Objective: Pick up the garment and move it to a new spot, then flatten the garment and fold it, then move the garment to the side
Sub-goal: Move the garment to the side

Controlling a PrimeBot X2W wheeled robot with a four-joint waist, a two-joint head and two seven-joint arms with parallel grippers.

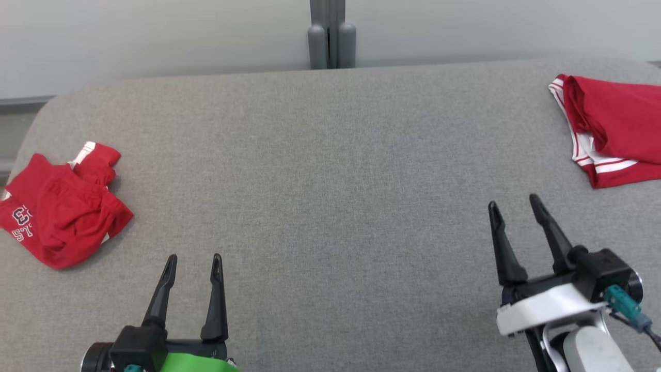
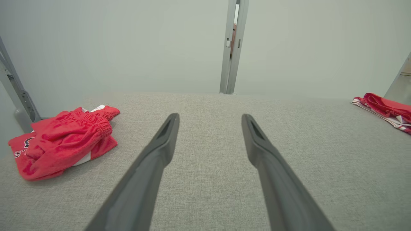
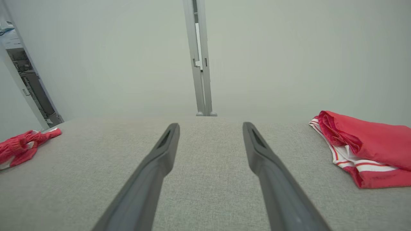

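Note:
A crumpled red garment (image 1: 62, 212) with white trim and lettering lies bunched at the table's left edge; the left wrist view has this garment (image 2: 64, 141) at its left, the right wrist view (image 3: 22, 147) at its far left. My left gripper (image 1: 195, 261) hovers open to its right, near the front edge, nothing between its fingers. My right gripper (image 1: 514, 204) stands open at the front right, empty. In the left wrist view the left gripper (image 2: 210, 118) points across bare cloth, as does the right gripper (image 3: 211, 126) in its own view.
A second red garment (image 1: 612, 129) with white stripes lies folded at the far right edge, also seen as a folded garment (image 3: 366, 150) right of my right fingers. The grey fabric table (image 1: 330, 170) spreads between them. A grey post (image 1: 330, 33) stands behind the far edge.

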